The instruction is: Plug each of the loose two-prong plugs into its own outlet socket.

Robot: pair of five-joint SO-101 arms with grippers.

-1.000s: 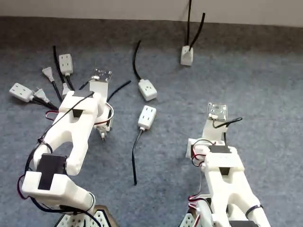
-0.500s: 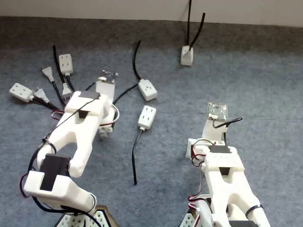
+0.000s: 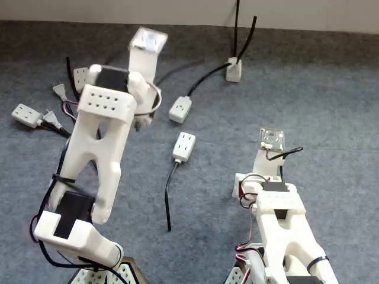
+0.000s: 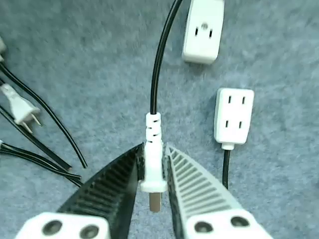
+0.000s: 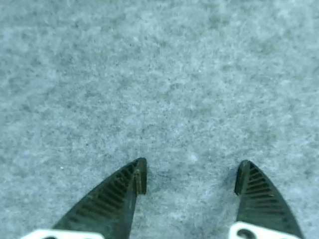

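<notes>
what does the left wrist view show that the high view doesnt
Left wrist: the left end effector shut on a plug, prongs toward the camera, its cord running away.
High: the right arm, a far socket near the wall, and left sockets.
Shared: a near socket and a mid socket.

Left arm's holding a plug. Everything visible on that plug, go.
The plug is white, seemingly moulded plastic, with a ribbed collar and a black cord leaving it. One brass-coloured prong pokes out toward the wrist camera. The left end effector is shut on its body, a finger on each side, apparently holding it above the grey carpet.
</notes>
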